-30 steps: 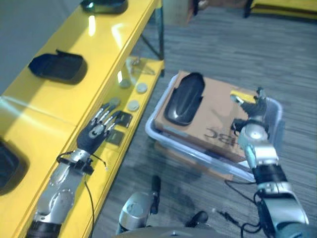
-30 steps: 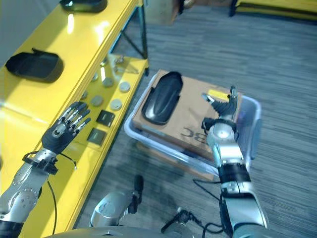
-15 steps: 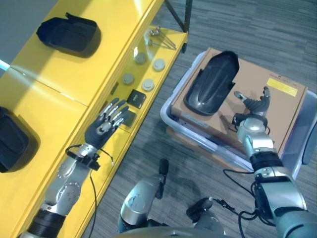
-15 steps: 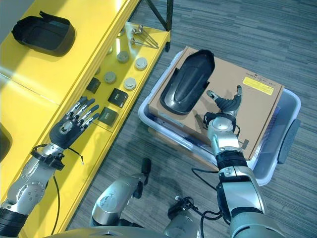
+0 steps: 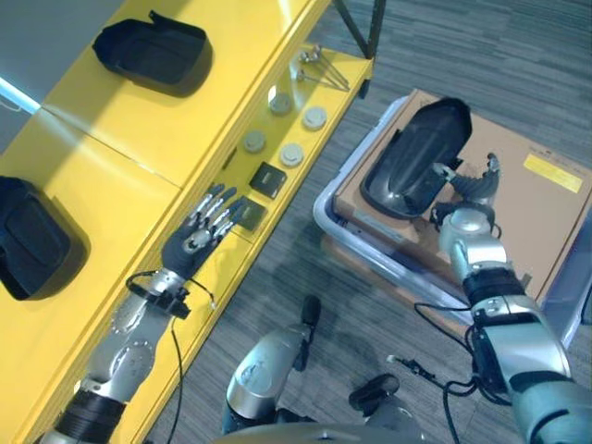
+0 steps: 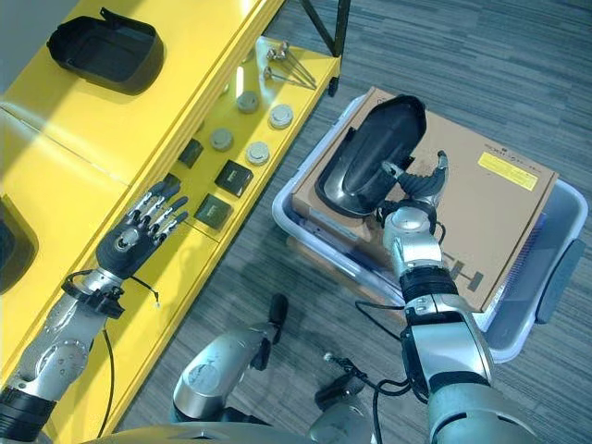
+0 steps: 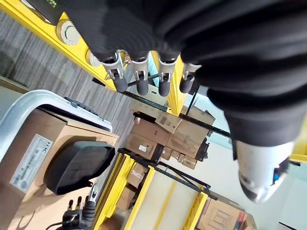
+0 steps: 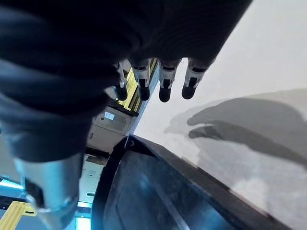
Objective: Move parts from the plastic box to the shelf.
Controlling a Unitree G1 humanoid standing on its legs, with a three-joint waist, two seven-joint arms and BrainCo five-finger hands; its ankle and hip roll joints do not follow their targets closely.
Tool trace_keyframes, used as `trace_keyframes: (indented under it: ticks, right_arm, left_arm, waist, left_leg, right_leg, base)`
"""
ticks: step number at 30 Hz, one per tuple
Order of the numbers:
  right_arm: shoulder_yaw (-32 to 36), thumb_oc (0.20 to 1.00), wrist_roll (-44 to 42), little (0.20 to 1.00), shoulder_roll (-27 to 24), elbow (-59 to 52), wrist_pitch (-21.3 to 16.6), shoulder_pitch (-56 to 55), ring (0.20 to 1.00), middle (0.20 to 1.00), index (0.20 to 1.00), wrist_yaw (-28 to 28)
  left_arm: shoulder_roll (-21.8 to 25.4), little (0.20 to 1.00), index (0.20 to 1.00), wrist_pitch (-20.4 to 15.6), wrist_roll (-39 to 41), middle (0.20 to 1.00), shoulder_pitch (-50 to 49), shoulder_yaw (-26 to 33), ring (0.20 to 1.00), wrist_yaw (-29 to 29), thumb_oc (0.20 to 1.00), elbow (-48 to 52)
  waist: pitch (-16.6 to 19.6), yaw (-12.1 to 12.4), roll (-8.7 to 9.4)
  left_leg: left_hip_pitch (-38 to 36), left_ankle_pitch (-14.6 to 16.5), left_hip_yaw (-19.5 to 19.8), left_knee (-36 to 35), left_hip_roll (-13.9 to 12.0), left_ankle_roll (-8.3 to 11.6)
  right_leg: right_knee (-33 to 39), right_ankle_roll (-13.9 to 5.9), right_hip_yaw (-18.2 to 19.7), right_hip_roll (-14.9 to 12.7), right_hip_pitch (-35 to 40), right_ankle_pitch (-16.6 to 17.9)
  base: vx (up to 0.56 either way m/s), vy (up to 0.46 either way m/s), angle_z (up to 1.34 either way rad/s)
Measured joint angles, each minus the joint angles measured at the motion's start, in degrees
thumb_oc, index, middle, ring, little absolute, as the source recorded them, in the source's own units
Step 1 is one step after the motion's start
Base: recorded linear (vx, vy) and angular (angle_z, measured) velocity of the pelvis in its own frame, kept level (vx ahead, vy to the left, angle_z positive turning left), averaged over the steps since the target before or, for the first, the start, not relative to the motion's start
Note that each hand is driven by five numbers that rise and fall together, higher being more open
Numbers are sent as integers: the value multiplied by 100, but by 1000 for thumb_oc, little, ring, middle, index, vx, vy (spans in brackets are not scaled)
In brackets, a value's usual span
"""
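A black moulded part lies on a brown cardboard box that sits in the pale plastic box. My right hand hovers over the cardboard just beside the part's near right edge, open, fingers straight and thumb spread toward the part. The right wrist view shows its fingers above the bare cardboard, with the black part close beside them. My left hand is open with nothing in it, over the front edge of the yellow shelf. The black part also appears past its fingers.
Two black parts rest on the shelf's top board. The lower board carries several grey discs, black square pieces and bolts. Grey carpet lies between shelf and plastic box.
The camera has shifted, bringing more of the shelf into view. My right hand has moved across the cardboard toward the black part. The left hand stays open in the same pose.
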State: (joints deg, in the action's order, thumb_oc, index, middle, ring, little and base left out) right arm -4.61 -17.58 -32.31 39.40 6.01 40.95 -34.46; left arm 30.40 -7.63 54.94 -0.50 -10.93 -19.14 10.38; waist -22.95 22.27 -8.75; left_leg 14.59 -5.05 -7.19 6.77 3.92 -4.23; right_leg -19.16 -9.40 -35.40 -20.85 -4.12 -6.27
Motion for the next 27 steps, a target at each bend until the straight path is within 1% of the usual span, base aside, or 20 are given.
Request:
trace_keyframes:
  ticks: [3, 9, 12, 16, 20, 21, 23, 27]
  right_arm:
    - [-97, 1000, -52, 1000, -23, 175, 51, 12, 1000, 1000, 1000, -101]
    - [-90, 1000, -57, 1000, -39, 381, 50, 23, 1000, 1000, 1000, -129]
    - [-92, 1000, -2, 1000, -126, 434, 55, 22, 1000, 1000, 1000, -242]
    - [-123, 1000, 257, 1000, -220, 690, 184, 40, 1000, 1000, 1000, -384]
    - [-477, 1000, 668, 1000, -361, 1028, 399, 249, 1000, 1000, 1000, -568]
    - [-658, 1000, 725, 1000, -443, 1231, 509, 391, 1000, 1000, 1000, -602]
    - [-704, 1000, 732, 1000, -471, 1368, 611, 500, 1000, 1000, 1000, -609]
    - [-786, 1000, 630, 1000, -624, 1586, 686, 689, 1000, 1000, 1000, -601]
  left_arm:
    - [5, 1000, 1000, -12, 0, 1000, 7, -73, 1000, -9, 1000, -27]
    - [5, 1000, 1000, -114, 3, 1000, 39, -87, 1000, -52, 1000, -26]
    - [5, 1000, 1000, -115, 12, 1000, 111, -138, 1000, -52, 1000, -31]
    - [0, 1000, 1000, -185, 64, 1000, 193, -305, 1000, -113, 1000, -140]
    - [-3, 1000, 1000, -252, 115, 1000, 255, -401, 1000, -118, 1000, -270]
    - [-2, 1000, 1000, -296, 115, 1000, 305, -404, 1000, -118, 1000, -273]
    - [-2, 1000, 1000, -339, 115, 1000, 330, -438, 1000, -120, 1000, -299]
    - [5, 1000, 1000, -414, 120, 1000, 449, -462, 1000, -155, 1000, -332]
  waist:
    - [-3, 0, -6]
    - [-21, 9, -42]
    - [-29, 2, -44]
    - [-34, 4, -37]
    - [-42, 3, -32]
    - [-102, 11, -26]
    - [-143, 21, -13]
    - [-159, 58, 0]
  left_leg:
    - [42, -21, 116, 1, 38, -3]
    - [112, -25, 171, 13, 58, 1]
    - [152, -46, 208, 14, 63, -1]
    - [156, -52, 238, 14, 63, 2]
    - [260, -95, 256, 13, 58, 3]
    - [270, -113, 264, 13, 55, 3]
    - [271, -122, 276, 13, 56, 0]
    - [408, -154, 362, 14, 59, 21]
  right_leg:
    - [-47, 43, -30, -21, -5, -104]
    - [-124, 4, -20, -37, -67, -142]
    - [-170, -11, -15, -38, -98, -158]
    - [-190, -12, 27, -19, -101, -190]
    - [-233, -9, 36, -16, -217, -203]
    - [-274, -8, 35, -15, -225, -204]
    - [-306, 4, 39, -18, -226, -214]
    - [-346, 14, 57, -7, -354, -253]
  base:
    - [-11, 24, 20]
    - [-10, 7, 5]
    - [-1, 8, 7]
    - [-10, 9, 3]
    - [-15, 2, 2]
    - [-33, -7, 5]
    - [-32, -14, 5]
    - [-17, 1, 9]
